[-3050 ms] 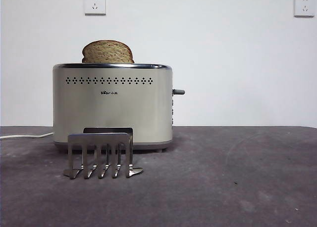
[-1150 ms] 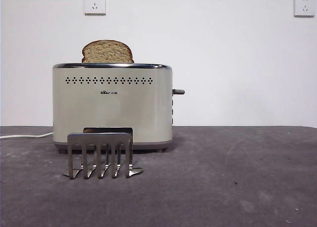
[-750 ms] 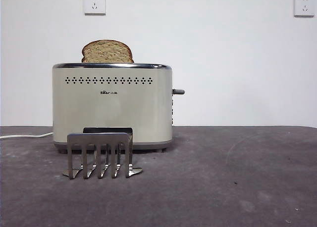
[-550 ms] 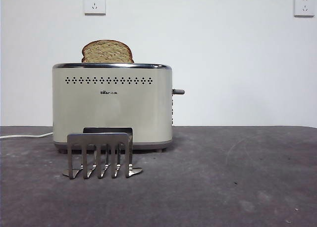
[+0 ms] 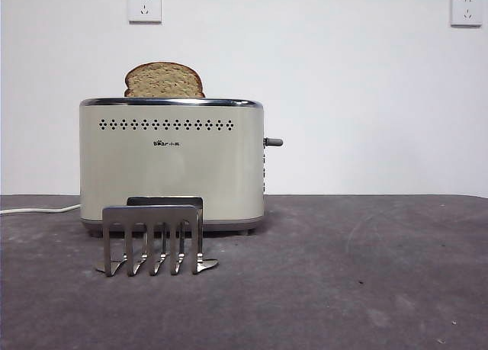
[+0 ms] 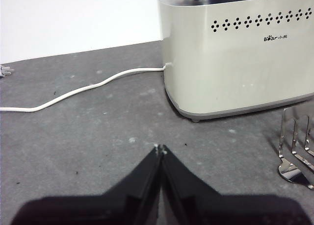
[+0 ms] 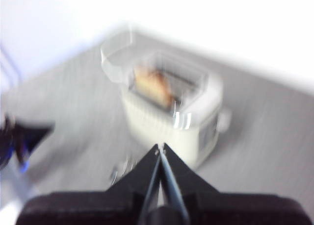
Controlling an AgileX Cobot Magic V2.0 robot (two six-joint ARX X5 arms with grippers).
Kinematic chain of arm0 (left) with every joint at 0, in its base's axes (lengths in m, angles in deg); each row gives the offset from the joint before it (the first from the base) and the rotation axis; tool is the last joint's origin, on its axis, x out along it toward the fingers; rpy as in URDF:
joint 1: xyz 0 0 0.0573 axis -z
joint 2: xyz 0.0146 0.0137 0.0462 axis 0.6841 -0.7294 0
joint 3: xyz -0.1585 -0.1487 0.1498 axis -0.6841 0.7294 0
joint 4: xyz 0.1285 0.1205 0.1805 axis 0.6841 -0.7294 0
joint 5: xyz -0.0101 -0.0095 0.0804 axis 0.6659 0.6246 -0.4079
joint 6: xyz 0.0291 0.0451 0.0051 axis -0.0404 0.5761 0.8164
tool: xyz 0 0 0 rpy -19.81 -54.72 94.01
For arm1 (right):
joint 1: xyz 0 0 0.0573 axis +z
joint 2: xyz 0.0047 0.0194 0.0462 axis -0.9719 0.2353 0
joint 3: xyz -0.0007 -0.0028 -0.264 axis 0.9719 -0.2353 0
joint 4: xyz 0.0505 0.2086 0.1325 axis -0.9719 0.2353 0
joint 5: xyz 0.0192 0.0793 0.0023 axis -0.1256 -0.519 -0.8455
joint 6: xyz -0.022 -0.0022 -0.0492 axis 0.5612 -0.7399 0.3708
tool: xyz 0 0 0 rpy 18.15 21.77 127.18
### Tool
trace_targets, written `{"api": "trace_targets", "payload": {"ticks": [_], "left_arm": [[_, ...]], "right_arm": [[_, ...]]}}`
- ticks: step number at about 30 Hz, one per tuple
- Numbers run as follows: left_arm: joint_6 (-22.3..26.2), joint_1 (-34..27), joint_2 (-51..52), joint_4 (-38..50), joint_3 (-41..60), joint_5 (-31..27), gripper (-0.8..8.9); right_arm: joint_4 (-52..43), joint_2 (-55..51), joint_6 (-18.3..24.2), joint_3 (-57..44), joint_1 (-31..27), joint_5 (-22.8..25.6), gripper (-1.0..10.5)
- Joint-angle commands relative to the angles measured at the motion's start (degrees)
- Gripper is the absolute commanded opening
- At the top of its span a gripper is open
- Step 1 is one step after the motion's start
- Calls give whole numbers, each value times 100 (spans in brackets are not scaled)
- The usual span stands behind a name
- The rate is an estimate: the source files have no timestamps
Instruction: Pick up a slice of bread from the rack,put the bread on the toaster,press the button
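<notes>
The slice of bread [image 5: 164, 80] stands in the slot of the cream toaster [image 5: 171, 163], its domed top sticking out above the chrome rim. The toaster's lever [image 5: 274, 142] juts from its right side. The metal rack [image 5: 152, 237] stands in front of the toaster with nothing in it. My left gripper [image 6: 160, 148] is shut, low over the table, left of the toaster [image 6: 240, 53] and the rack [image 6: 297, 146]. My right gripper [image 7: 160, 146] is shut and high up, looking down on the toaster [image 7: 169, 112] and bread [image 7: 153, 86]; that view is blurred.
A white cord [image 6: 83, 90] runs from the toaster's left side across the dark table [image 5: 351, 274]. Two wall sockets [image 5: 145, 4] sit high on the white wall. The other arm [image 7: 22, 139] shows as a dark blur in the right wrist view.
The front view has shifted very slightly; toaster, bread and rack stand as before. No arm has entered that view.
</notes>
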Motion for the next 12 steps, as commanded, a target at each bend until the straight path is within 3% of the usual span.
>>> {"api": "trace_targets", "payload": {"ticks": [1, 5, 12], "left_arm": [[-35, -17, 11, -2, 79, -9, -3], [-35, -17, 11, -2, 79, -9, -3], [-35, -17, 11, -2, 79, -9, -3]], "right_arm": [[-496, -503, -87, -610, -284, 31, 1], [-1888, -1670, -96, -2402, -743, 98, 1], [-3657, -3049, -302, -4846, -870, 892, 1]]}}
